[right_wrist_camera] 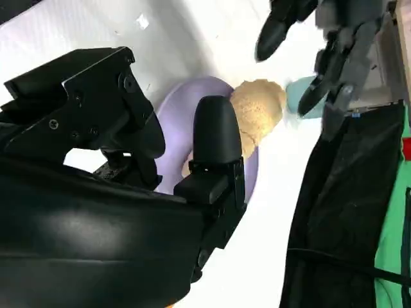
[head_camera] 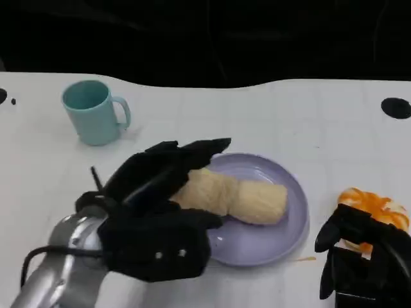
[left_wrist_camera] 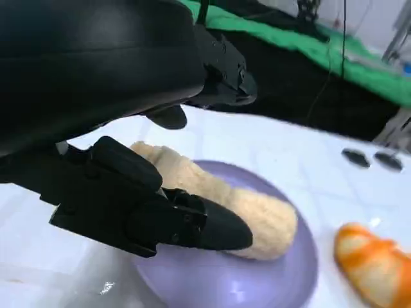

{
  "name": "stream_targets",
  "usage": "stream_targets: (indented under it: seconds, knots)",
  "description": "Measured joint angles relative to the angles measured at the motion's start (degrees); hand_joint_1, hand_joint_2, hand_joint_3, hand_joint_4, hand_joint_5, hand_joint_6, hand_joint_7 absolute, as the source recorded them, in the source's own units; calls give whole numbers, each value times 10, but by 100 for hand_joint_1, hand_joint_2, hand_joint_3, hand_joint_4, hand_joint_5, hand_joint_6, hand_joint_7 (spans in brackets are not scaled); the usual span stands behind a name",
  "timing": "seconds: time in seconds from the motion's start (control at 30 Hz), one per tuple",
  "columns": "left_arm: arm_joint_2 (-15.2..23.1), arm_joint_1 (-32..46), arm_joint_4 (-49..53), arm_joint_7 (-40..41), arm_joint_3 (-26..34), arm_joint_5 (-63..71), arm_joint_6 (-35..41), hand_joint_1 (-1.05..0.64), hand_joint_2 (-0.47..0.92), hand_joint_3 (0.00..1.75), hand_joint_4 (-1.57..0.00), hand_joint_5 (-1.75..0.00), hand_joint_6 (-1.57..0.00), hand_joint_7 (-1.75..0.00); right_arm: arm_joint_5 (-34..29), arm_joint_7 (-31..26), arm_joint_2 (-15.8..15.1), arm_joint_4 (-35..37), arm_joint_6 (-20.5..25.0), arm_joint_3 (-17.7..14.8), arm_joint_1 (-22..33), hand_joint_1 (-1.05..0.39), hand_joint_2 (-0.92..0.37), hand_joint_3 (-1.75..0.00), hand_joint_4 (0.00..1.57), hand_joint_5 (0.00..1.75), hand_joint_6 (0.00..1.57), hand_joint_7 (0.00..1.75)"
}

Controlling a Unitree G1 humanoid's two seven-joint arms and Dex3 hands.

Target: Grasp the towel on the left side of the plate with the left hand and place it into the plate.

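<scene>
Towel (head_camera: 234,196) — cream, rolled into a short thick cylinder, lying across the middle of the lavender plate (head_camera: 282,240), its near-left end under the left hand (head_camera: 160,192). Judged light, soft and compressible; the terry nap should give good friction, so slipping is unlikely, though a loose roll may unwind or sag if lifted by one end. Best hold, by my estimate: across the roll's girth near its middle, thumb on one side and fingers on the other, squeezing enough to dent the cloth.

Left hand — over the plate's left rim, fingers (left_wrist_camera: 212,228) spread around the towel's end, one above and one along its side; from the left wrist view they seem close to or brushing the cloth, but whether they clamp it I cannot tell.

Right hand (head_camera: 363,260) — low at the table's near right edge, fingers curled, holding nothing visible.

Also on the white table (head_camera: 270,122): teal mug (head_camera: 93,112) well behind the plate to the left; cream roll with orange stripes just right of the plate.
</scene>
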Motion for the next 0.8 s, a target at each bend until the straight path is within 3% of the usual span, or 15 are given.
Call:
stream_targets:
  seconds: [0.2, 0.3, 0.53, 0.8]
  knots:
    - [9, 66, -40, 7, 63, -68, -38, -63, 92, 37, -36, -75, -45, -13, 21, 10, 0, -1, 8, -9, 1, 19, -67, -137, 66, 175, 48, 172]
    - [8, 100, -60, 14, 89, -97, -57, -55, 92, 32, -44, -74, -52, -12, 23, 16, -5, -3, 8, -11, 3, 6, -56, -141, 61, 175, 46, 170]
    - [10, 170, -76, 22, 131, -144, -98, -46, 92, 30, -55, -71, -59, -11, 14, 16, -14, -12, 2, -8, 8, -5, -50, -152, 72, 175, 54, 170]
    - [4, 229, -94, 24, 156, -182, -118, -43, 92, 28, -71, -62, -71, -9, 25, 16, -8, -16, -6, -10, 10, 1, -50, -160, 84, 175, 60, 175]
